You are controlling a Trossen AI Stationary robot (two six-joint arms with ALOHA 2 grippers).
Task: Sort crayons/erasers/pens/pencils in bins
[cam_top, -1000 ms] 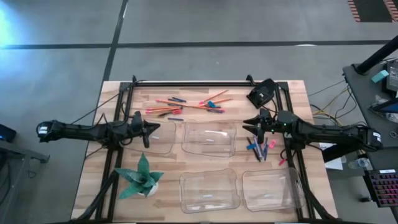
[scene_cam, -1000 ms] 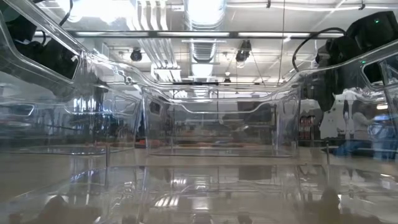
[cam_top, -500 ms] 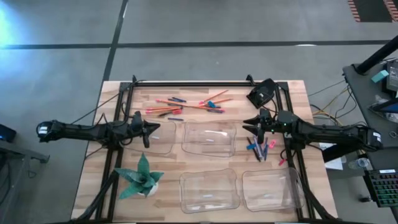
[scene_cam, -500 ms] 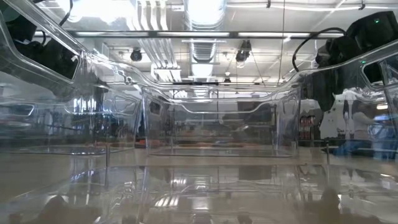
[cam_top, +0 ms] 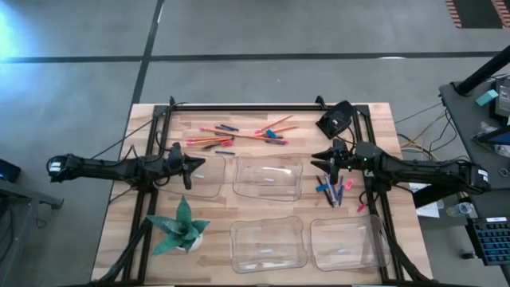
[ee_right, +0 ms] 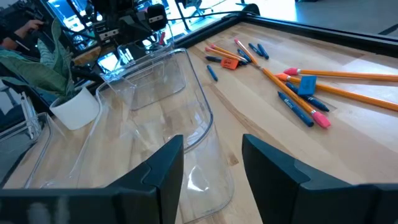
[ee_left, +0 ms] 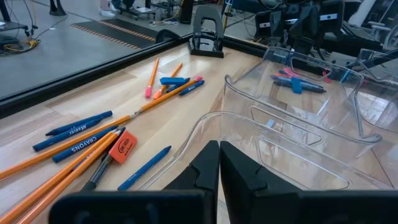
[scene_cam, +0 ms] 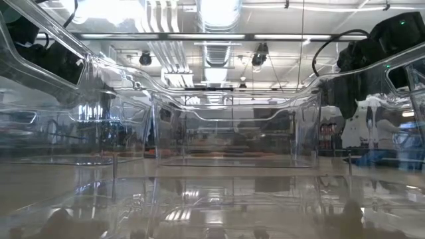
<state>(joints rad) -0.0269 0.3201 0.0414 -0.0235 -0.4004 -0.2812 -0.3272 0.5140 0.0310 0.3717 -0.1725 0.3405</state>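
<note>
Orange pencils (cam_top: 239, 134), blue crayons (ee_left: 71, 130), a red eraser (ee_left: 122, 144) and a blue eraser (ee_right: 307, 85) lie scattered on the far part of the table. Dark and blue pens (cam_top: 333, 190) lie on the table near the right edge, under my right arm. Four clear bins stand on the table: two in the middle row (cam_top: 205, 177) (cam_top: 267, 177) and two near the front (cam_top: 268, 243) (cam_top: 348, 241). My left gripper (cam_top: 191, 165) hovers shut by the left bin's rim (ee_left: 219, 168). My right gripper (cam_top: 319, 157) is open beside the middle bin (ee_right: 211, 168), holding nothing.
A green succulent-like plant in a white pot (cam_top: 182, 227) stands at the front left. A black clamp-like block (cam_top: 335, 119) sits at the far right corner. A dark frame rail (cam_top: 247, 106) runs along the table's far edge.
</note>
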